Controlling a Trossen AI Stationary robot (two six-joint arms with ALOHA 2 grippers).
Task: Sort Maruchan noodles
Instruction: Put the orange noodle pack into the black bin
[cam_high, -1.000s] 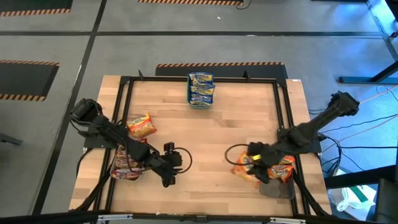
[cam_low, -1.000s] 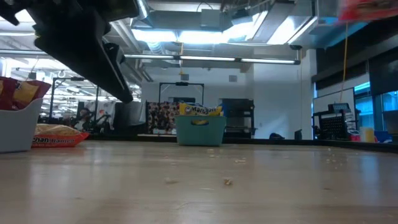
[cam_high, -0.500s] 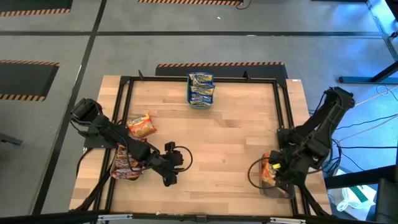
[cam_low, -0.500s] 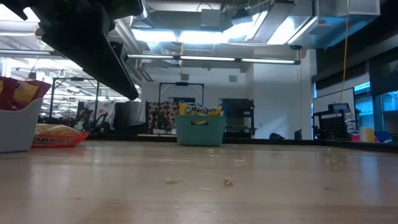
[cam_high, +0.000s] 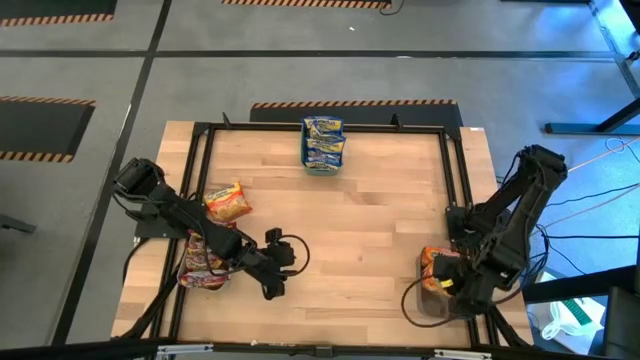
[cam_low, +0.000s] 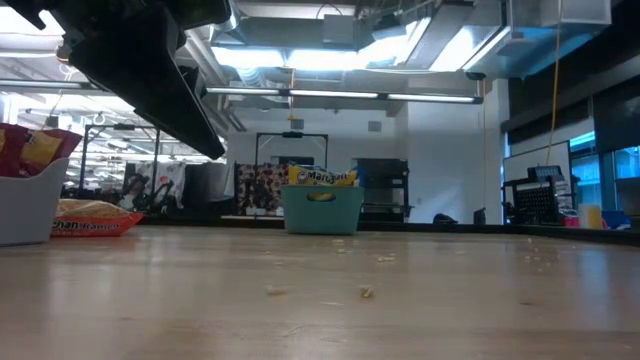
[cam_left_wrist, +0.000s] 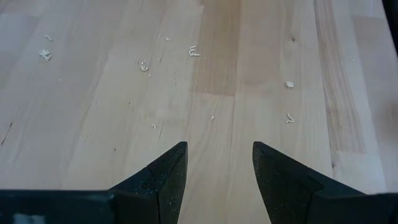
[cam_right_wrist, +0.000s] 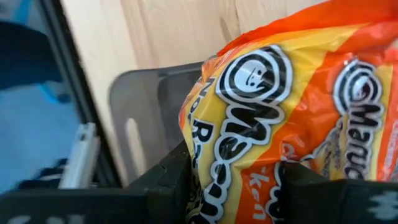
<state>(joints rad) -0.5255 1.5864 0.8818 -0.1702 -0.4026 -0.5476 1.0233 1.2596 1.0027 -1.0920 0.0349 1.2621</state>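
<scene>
My right gripper (cam_high: 447, 285) (cam_right_wrist: 233, 168) hangs over the dark grey tray (cam_high: 458, 306) (cam_right_wrist: 149, 106) at the table's near right corner, shut on an orange Maruchan packet (cam_right_wrist: 249, 118). Another orange packet (cam_right_wrist: 364, 106) lies beside it in the tray. My left gripper (cam_high: 272, 272) (cam_left_wrist: 214, 165) is open over bare wood near the table's left side and touches nothing. A loose orange packet (cam_high: 227, 202) (cam_low: 90, 217) lies flat on the table. Red-pink packets (cam_high: 203, 265) sit in a pale tray (cam_low: 20, 215). Blue-and-yellow packets (cam_high: 324, 140) fill the teal bin (cam_low: 322, 210). My right gripper pinches the orange packet between its two fingers at one bunched end (cam_right_wrist: 208, 171), coming from above and pointing down into the tray. The packet bulges out beyond the fingers over the tray's floor. Whether it rests on the tray or on the other packet I cannot tell.
A black metal frame (cam_high: 455, 190) runs around the tabletop's edges, close beside the dark tray. Noodle crumbs (cam_left_wrist: 194, 53) dot the wood. The table's middle (cam_high: 350, 230) holds nothing. My left arm (cam_low: 140, 60) crosses the low view's upper left.
My right gripper has carried the orange packet from over the table's middle right toward the near right corner, down over the dark tray, staying shut on it. The packet has left the low view's upper right. My left arm has kept still.
</scene>
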